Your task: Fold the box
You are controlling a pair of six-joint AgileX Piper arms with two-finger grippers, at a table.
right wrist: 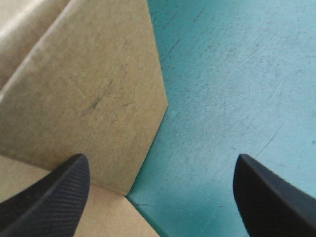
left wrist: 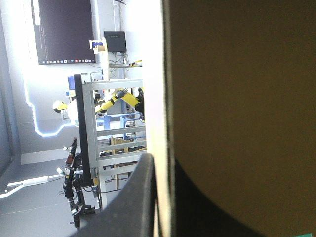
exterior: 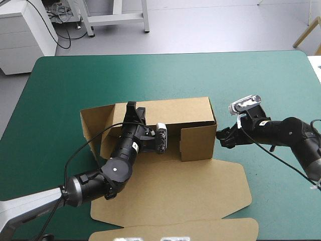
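Two hands: left hand (exterior: 133,108) grips box (exterior: 175,113); right hand (right wrist: 160,165) wide.

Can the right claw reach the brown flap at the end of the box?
Probably yes. The right claw is open and sits right at the end flap of the box, with one finger against it. Only bare teal-green cover lies around, so nothing blocks it.

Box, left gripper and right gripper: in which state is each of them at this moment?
box: partly folded, far wall and end flaps raised, wide near panel flat on the teal-green cover
left gripper: jaws shut on the box's far wall
right gripper: jaws open, at the box's right end, holding nothing
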